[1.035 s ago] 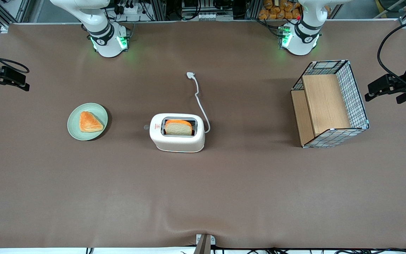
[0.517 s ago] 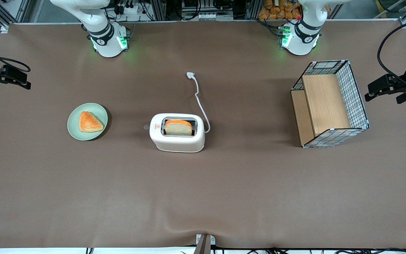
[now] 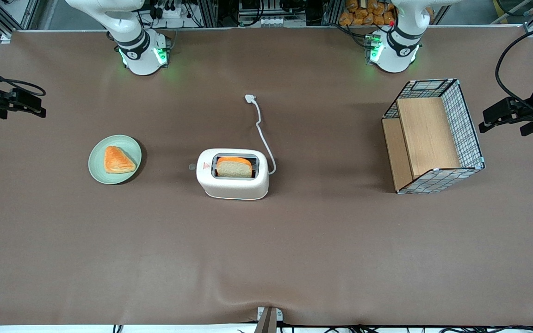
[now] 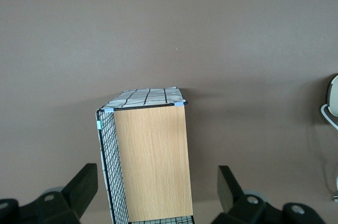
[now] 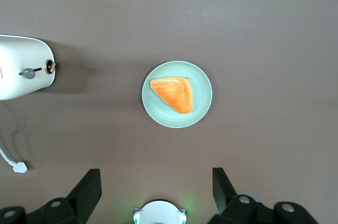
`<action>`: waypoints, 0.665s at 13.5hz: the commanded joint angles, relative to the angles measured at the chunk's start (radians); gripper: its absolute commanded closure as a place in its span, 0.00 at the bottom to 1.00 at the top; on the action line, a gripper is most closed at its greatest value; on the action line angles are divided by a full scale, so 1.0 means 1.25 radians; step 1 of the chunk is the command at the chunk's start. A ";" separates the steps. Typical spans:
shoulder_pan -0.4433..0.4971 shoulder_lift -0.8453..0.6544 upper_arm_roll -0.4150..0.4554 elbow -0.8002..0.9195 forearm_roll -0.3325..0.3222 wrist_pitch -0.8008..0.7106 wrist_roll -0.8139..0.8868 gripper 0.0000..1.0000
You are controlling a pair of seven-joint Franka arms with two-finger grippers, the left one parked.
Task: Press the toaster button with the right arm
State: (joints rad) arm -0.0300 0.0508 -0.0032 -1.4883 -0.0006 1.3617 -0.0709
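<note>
Well out at the working arm's end of the table (image 3: 266, 259), the hand (image 3: 35, 107) of the right arm (image 3: 132, 41) hangs in the air above the bare brown cloth. The right wrist view shows the hand (image 5: 155, 176) with its two black fingers (image 5: 87, 192) spread wide apart and nothing between them.

Nearest to the hand, and a little nearer the front camera than it, a pale green plate (image 3: 94, 167) lies flat with a triangular orange pastry (image 3: 118, 160) on it. From the wrist the plate (image 5: 203, 81) shows straight below the hand, apart from it.

Farther from the hand stands the white toaster (image 3: 234, 185), with a slice of bread (image 3: 234, 168) upright in its slot and a red triangle sticker (image 3: 206, 165) on top. The small round button (image 3: 192, 166) sticks out of the short end that faces the plate and the hand; the hand is well apart from the button (image 5: 51, 66). A white cord (image 3: 263, 134) runs from the toaster's other end to a plug (image 3: 250, 98) lying loose on the table.

Farthest from the hand, toward the parked arm's end, sits a wire basket (image 3: 465, 120) with wooden boards inside.
</note>
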 commanded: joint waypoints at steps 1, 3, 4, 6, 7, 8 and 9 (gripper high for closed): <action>0.013 0.017 0.005 -0.002 0.014 -0.006 0.001 0.61; 0.030 0.040 0.005 -0.002 0.029 -0.002 0.006 0.88; 0.030 0.054 0.005 -0.001 0.047 0.003 0.006 0.91; 0.015 0.084 0.003 -0.002 0.122 0.006 0.006 1.00; 0.014 0.102 0.003 -0.003 0.144 0.008 0.008 1.00; 0.017 0.124 0.003 -0.003 0.162 0.009 0.016 1.00; 0.026 0.144 0.003 -0.007 0.192 0.016 0.044 1.00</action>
State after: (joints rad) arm -0.0024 0.1867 -0.0017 -1.4999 0.1813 1.3732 -0.0609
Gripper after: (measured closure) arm 0.987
